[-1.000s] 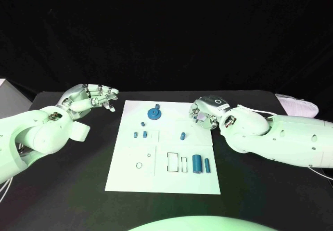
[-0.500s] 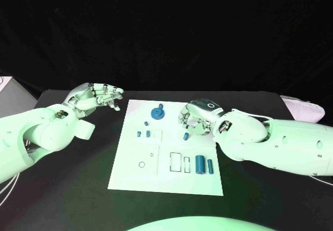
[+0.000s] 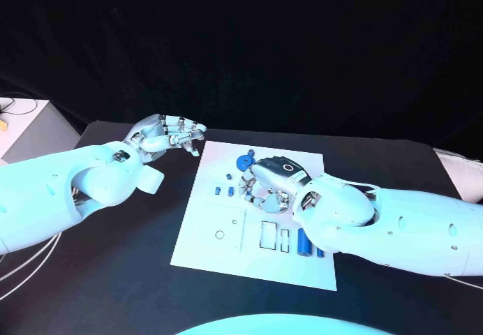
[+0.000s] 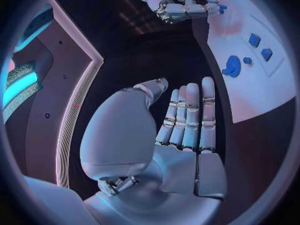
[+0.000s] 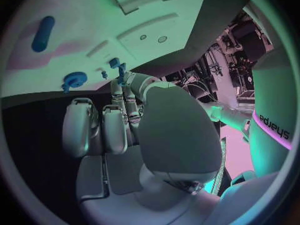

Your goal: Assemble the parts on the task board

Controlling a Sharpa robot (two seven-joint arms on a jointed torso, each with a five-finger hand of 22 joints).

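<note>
Two hands: right hand (image 3: pixel 264 187) over task board (image 3: pixel 216 241), grip unclear, left hand (image 4: pixel 187 116) fingers apart, empty.

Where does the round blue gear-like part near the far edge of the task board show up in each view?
Head view: the round blue part lies at the board's far edge, just beyond the right robot hand.
Left wrist view: the part lies on the white task board, past the fingertips of the left robot hand.
Right wrist view: the part lies near the board's edge, beyond the fingertips.
Shared landmark: the small blue pieces beside it.
</note>
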